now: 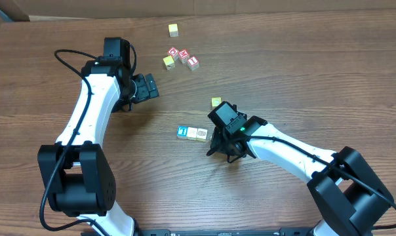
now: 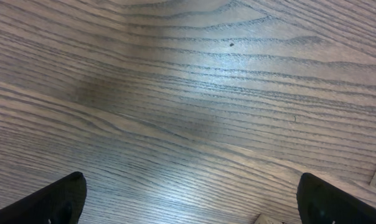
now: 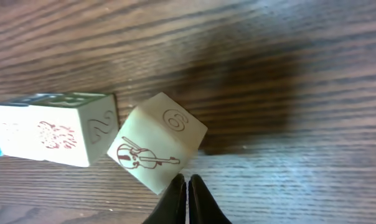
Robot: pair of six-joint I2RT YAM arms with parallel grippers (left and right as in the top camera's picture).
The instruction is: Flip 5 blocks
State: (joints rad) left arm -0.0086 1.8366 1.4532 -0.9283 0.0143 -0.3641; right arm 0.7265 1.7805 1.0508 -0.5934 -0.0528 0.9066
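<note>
Cream wooden violin-print cube [image 3: 155, 146] tilted at tips of right pincer [image 3: 188, 182], pressed together; left pincer [image 2: 194, 196] spread above worktop [image 2: 175, 93].

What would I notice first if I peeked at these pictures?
Probably the cream block with a violin drawing, sitting crooked in the middle of the right wrist view, with the right gripper pinched shut at its lower corner. A block marked 2 lies just left of it. From above, red-and-white letter cubes cluster up top, near the wide-open left gripper.
</note>
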